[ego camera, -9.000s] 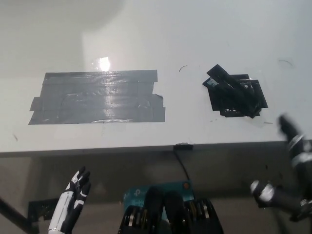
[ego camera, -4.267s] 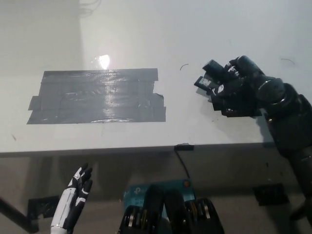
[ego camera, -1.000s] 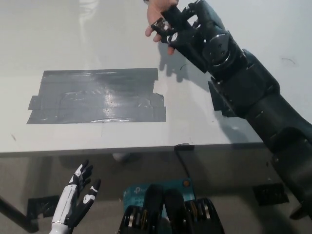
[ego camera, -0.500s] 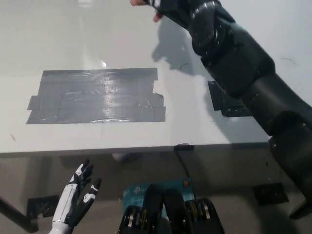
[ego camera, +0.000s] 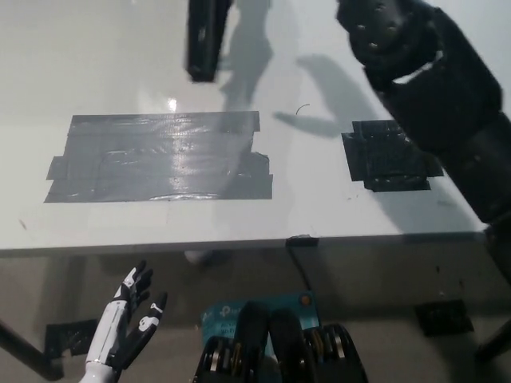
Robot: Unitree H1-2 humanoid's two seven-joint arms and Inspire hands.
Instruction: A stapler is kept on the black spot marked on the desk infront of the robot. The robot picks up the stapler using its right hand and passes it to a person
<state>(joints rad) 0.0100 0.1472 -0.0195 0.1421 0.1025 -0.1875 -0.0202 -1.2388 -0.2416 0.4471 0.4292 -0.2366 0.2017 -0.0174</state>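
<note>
Nearest the camera, at the lower left, the robot's white left hand rests below the desk edge, empty, its fingers spread and pointing upward.

Beyond it runs the front edge of a white desk. On the desk's left half lies a wide patch of grey tape, shiny where light falls on it. On the right half sits a smaller black spot of dark tape, with nothing resting on it.

The black right arm rises from the right side and reaches forward and upward above the desk, passing over the right edge of the black spot. The right hand is at the top of the view, partly cut off by the picture's edge; whether its fingers are spread or closed cannot be told from here.

Farthest away, at the top of the view left of centre, a dark elongated object that appears to be the stapler hangs upright above the desk, well apart from the right hand. Its top end leaves the picture, so what holds it is hidden. Soft shadows fall on the desk near it.
</note>
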